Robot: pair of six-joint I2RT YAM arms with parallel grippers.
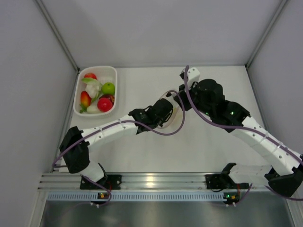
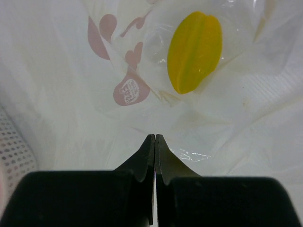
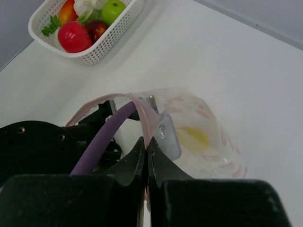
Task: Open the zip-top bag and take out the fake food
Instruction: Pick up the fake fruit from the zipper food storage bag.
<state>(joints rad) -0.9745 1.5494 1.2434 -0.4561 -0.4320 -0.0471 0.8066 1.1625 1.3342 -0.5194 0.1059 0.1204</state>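
The zip-top bag [image 3: 203, 118] lies mid-table, clear with pink prints, its mouth held up in an arch. My right gripper [image 3: 147, 142] is shut on its pinkish zip strip [image 3: 142, 106]. My left gripper [image 2: 155, 137] is shut and points at the crinkled film of the bag [image 2: 71, 94]; whether film is pinched between its fingers does not show. One yellow piece of fake food [image 2: 195, 52] sits behind the film, and the right wrist view shows this yellow piece [image 3: 194, 137] too. From above, both grippers meet at the bag [image 1: 174, 111].
A white perforated basket [image 1: 77, 97] at the back left holds red, green, orange-red and white fake food [image 1: 104, 104]. The basket [image 3: 118, 40] lies to the left of the bag. A purple cable [image 3: 109, 137] loops over the left arm [image 3: 42, 146] under the strip.
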